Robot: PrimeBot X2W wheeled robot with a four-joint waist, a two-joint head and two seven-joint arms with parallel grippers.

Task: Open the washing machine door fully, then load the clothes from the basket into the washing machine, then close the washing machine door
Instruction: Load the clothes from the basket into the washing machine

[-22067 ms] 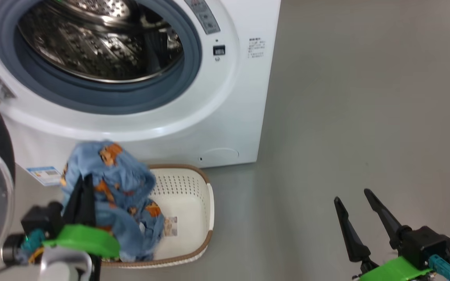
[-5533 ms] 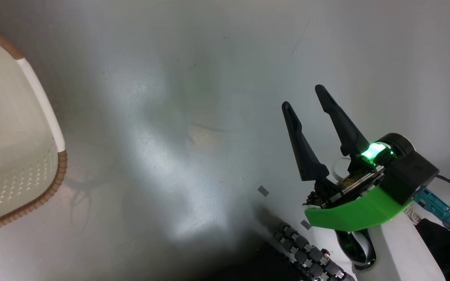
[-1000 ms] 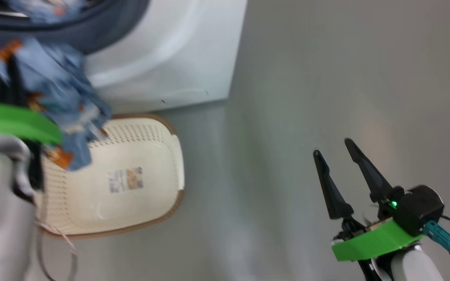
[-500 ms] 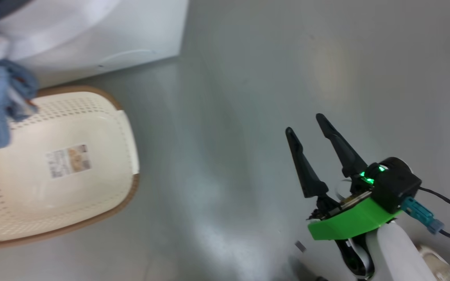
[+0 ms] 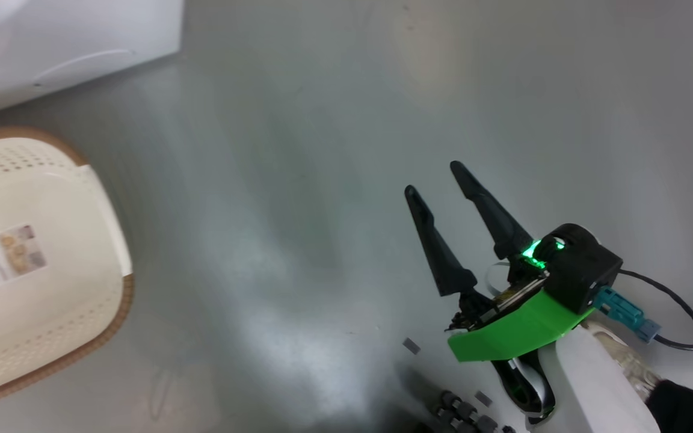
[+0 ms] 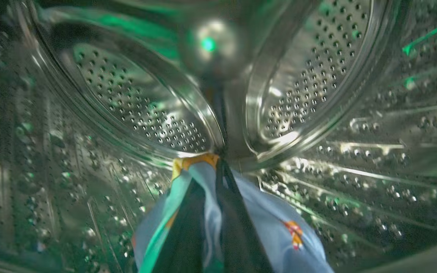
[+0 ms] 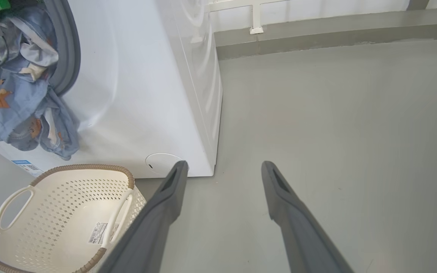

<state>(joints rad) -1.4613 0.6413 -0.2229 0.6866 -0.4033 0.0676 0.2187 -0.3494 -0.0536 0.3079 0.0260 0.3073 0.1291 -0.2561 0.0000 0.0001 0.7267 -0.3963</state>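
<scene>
Now my left pincer (image 6: 218, 163) pinches the clothes (image 6: 271, 227) inside the drum (image 6: 139, 110), yet a tail hangs out over the gasket (image 7: 68, 49), so releasing here could let them slide out.

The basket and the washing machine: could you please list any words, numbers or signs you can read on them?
Label on the bottom of the basket: printed lines and small pictures, too blurred to read.
Sticker low on the front of the washing machine: blue-edged, too small to read.
Nothing else here carries legible text.
</scene>
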